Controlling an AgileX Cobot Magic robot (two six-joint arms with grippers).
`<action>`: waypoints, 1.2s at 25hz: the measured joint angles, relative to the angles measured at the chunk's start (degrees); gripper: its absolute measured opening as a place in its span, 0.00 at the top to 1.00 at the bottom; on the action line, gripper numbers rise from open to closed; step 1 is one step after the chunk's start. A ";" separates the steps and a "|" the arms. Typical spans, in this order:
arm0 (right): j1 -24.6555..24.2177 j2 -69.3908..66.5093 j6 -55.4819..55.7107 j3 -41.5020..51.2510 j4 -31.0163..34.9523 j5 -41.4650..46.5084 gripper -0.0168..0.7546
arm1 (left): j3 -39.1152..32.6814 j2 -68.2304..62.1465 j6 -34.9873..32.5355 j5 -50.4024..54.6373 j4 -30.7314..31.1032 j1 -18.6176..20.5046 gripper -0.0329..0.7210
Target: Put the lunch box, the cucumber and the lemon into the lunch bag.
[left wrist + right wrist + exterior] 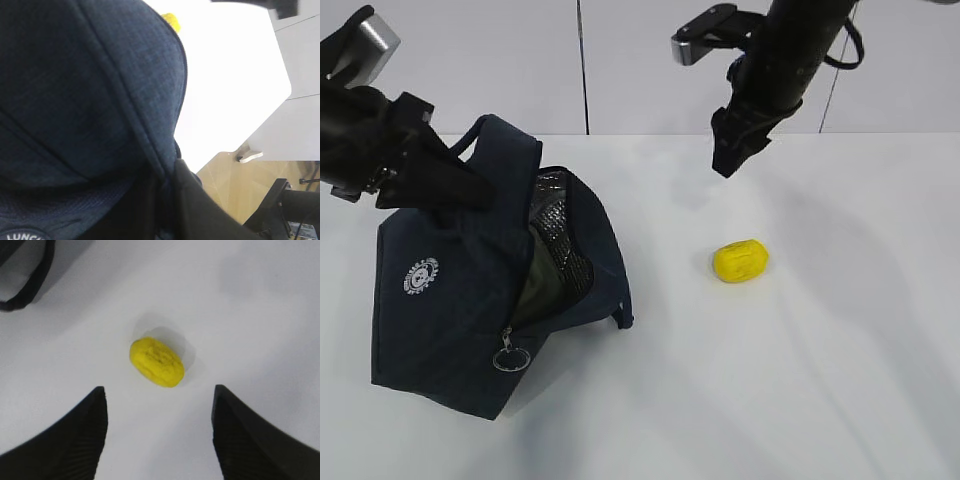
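The navy lunch bag (450, 290) lies tipped on the white table with its mouth facing right and silver lining (555, 215) showing. My left gripper (470, 185) is shut on the bag's upper edge by a handle; in the left wrist view the dark fabric (75, 90) fills the frame in front of one finger (200, 210). The lemon (740, 261) lies alone right of the bag. My right gripper (725, 165) hovers above it, open and empty, the lemon (156, 362) just ahead of its tips (159, 388). The lunch box and the cucumber are hidden; something dull green (535, 280) shows inside the bag.
A zipper ring pull (510, 357) hangs at the bag's lower front. A dark strap loop (30, 285) lies on the table at the upper left of the right wrist view. The table's edge (235, 145) and the floor beyond appear in the left wrist view.
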State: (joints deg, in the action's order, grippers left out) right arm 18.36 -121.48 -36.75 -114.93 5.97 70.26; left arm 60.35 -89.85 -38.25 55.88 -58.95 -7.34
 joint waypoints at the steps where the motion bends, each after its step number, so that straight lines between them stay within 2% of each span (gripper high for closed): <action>1: 0.00 1.32 -0.16 0.96 0.09 0.00 0.35 | 0.00 0.00 -0.26 0.00 0.00 0.00 0.93; 4: -0.21 6.82 -3.48 5.95 0.27 0.00 0.35 | 0.00 0.00 -0.61 -0.27 0.09 0.00 0.93; 8: -0.84 10.65 -16.30 12.57 1.40 0.26 0.35 | 0.00 0.00 -0.88 -0.49 0.09 0.00 0.93; 13: -1.08 10.24 -32.49 13.79 0.77 0.36 0.35 | 0.00 0.00 -1.14 -0.71 0.09 0.00 0.93; 19: -1.12 6.78 -37.90 13.79 -0.59 -0.27 0.35 | 0.00 0.00 -2.15 -1.99 0.09 0.00 0.93; 24: -1.12 3.60 -47.41 13.79 -0.44 -1.01 0.36 | 0.00 0.00 -2.88 -3.61 0.09 0.00 0.93; 30: -1.12 -0.97 -49.16 13.79 1.26 -4.83 0.36 | 0.00 0.00 -2.86 -3.97 0.09 0.00 0.93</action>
State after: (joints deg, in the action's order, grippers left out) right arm 17.24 -122.45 -85.91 -101.14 7.23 65.43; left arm 60.35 -89.85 -41.11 51.91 -58.85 -7.34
